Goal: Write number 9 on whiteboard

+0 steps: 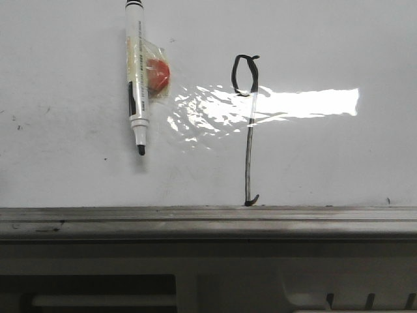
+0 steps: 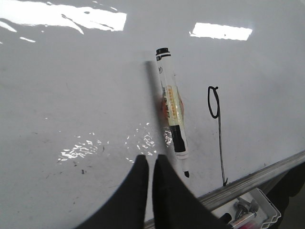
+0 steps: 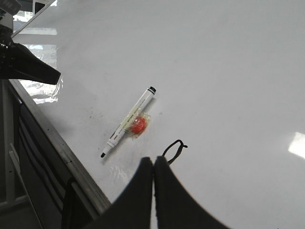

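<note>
Both tools, left (image 2: 151, 164) and right (image 3: 153, 167), are pinched narrow, holding nothing. Marker (image 1: 138, 78) looks light, stiff; grip mid-barrel. The number 9 (image 1: 247, 137) marks the slick whiteboard (image 1: 326, 156).

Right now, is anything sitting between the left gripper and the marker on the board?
Nothing visible. In the left wrist view only bare whiteboard lies between the left gripper and the marker; the number 9 is off to its far side.
</note>
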Controlling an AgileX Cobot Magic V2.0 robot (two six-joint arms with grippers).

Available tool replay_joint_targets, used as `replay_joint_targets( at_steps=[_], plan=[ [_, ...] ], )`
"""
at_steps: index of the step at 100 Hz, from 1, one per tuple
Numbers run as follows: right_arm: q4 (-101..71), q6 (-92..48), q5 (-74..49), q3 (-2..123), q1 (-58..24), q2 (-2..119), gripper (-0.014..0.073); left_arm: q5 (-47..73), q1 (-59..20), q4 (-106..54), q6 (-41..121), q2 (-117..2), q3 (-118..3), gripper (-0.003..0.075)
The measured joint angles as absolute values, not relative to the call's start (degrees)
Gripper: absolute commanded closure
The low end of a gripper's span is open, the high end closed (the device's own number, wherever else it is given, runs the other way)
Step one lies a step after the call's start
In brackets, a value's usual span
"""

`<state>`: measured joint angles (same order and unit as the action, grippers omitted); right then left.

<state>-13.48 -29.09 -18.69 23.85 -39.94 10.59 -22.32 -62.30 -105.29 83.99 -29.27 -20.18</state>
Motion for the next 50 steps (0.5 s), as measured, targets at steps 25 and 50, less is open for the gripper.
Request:
replay_joint_targets(
  at_steps=[25, 50],
  plan=[
    [-13.48, -29.09, -18.69, 23.85, -39.94, 10.59, 0.0638, -22.32, -62.30, -105.29, 84.46, -29.27, -20.18, 0.0739],
    [-13.48, -29.09, -18.69, 23.85, -39.94, 10.59, 0.0638, -23.06, -58.97, -94.65, 85.90, -29.15, -18.41, 0.0739]
  ],
)
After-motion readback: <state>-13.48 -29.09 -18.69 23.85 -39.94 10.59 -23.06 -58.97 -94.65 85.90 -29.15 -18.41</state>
